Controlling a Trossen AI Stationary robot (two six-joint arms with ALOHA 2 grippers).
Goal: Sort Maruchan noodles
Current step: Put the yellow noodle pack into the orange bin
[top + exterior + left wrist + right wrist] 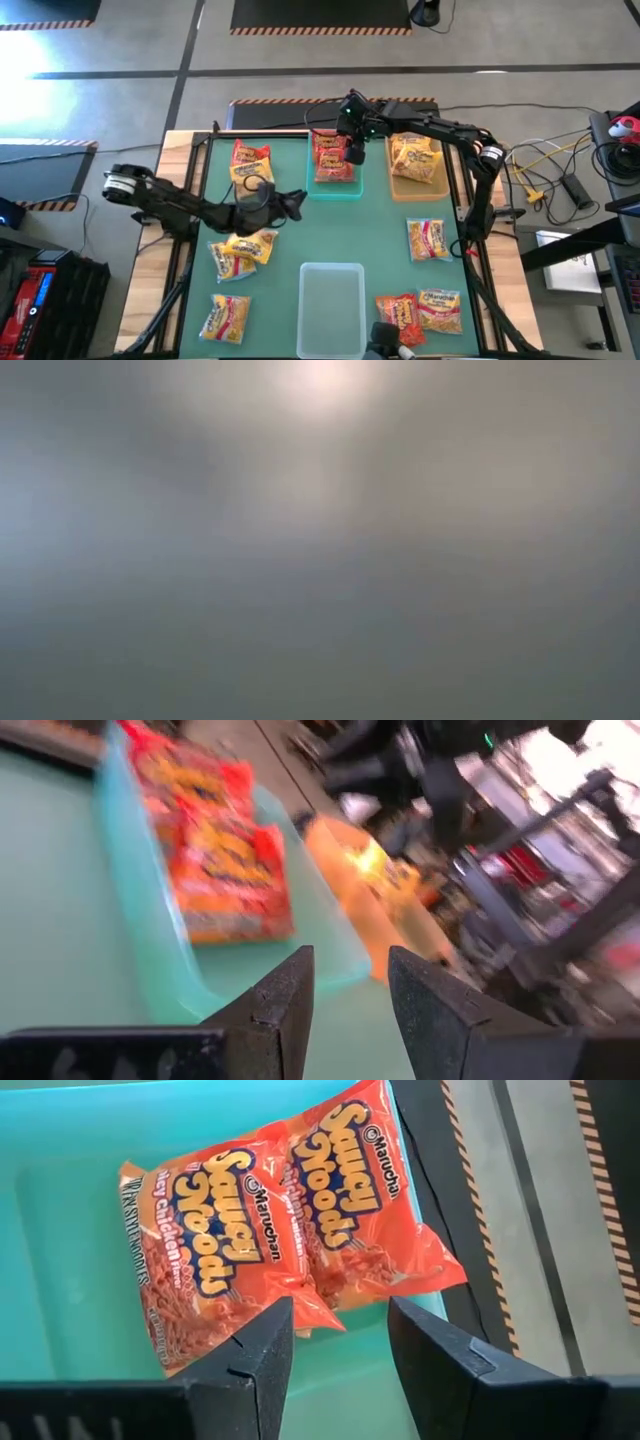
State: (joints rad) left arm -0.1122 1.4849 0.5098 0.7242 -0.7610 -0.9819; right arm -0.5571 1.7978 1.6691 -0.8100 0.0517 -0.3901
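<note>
Two red Maruchan packets lie flat in the teal bin at the far middle; they also show in the high view. My right gripper hangs open just above them, over the bin. My left gripper is open and empty over the mat's middle left, pointing toward the teal bin. Yellow packets lie in the tan bin. Loose packets lie on the mat: a red one and a yellow one far left, yellow ones at left and near left.
A clear bin stands at the near middle. More loose packets lie on the right: a yellow one, and a red one beside a yellow one near the front edge. The low view shows only blur.
</note>
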